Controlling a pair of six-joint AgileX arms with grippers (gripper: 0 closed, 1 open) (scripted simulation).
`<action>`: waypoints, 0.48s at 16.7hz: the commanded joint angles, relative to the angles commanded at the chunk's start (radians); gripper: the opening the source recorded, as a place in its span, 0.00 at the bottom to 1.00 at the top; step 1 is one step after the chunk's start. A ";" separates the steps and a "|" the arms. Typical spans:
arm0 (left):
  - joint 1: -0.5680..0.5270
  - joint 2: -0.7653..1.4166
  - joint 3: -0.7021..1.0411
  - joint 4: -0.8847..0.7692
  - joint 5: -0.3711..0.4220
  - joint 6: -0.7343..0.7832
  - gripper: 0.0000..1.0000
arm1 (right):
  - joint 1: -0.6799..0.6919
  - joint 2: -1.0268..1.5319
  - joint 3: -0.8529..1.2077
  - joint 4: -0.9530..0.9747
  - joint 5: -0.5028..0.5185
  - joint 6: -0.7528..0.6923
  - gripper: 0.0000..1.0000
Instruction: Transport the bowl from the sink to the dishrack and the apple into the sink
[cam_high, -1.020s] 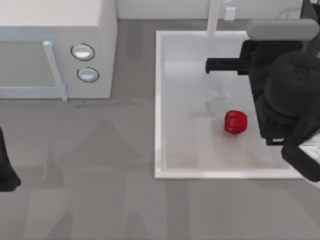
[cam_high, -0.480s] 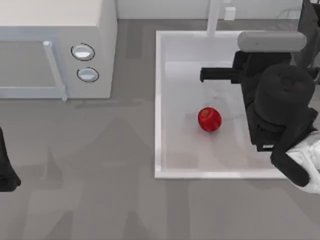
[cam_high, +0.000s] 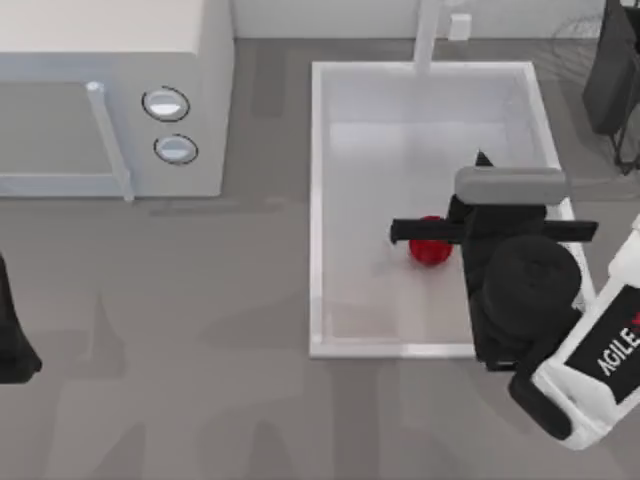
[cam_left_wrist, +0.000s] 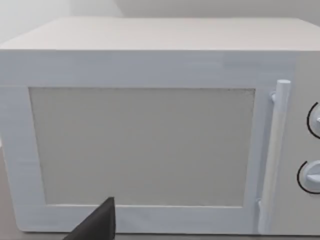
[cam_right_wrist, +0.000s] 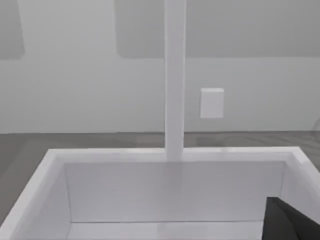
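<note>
The red apple (cam_high: 430, 249) lies loose on the floor of the white sink (cam_high: 318, 200), near its middle front. It is partly covered from above by a black bar of my right gripper (cam_high: 495, 215). That gripper hovers over the sink's front right part, open and holding nothing. One of its dark fingers (cam_right_wrist: 292, 220) shows in the right wrist view, facing the tap (cam_right_wrist: 175, 75). My left arm (cam_high: 12, 340) is parked at the table's left edge, with a dark fingertip (cam_left_wrist: 100, 222) in front of the microwave. The bowl is out of view.
A white microwave (cam_high: 110, 100) with two round knobs stands at the back left. A dark shape with thin wires (cam_high: 612, 80) sits at the back right, beside the sink. Grey tabletop (cam_high: 200, 330) stretches between the microwave and the sink.
The apple rolled left across the sink floor, then settled slightly back to the right. My right arm drew back from the sink's rear right toward its front right.
</note>
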 joint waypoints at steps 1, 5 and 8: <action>0.000 0.000 0.000 0.000 0.000 0.000 1.00 | -0.001 0.036 -0.007 0.041 -0.001 0.000 0.00; 0.000 0.000 0.000 0.000 0.000 0.000 1.00 | -0.002 0.095 -0.018 0.104 -0.003 0.000 0.00; 0.000 0.000 0.000 0.000 0.000 0.000 1.00 | -0.002 0.095 -0.018 0.104 -0.003 0.000 0.00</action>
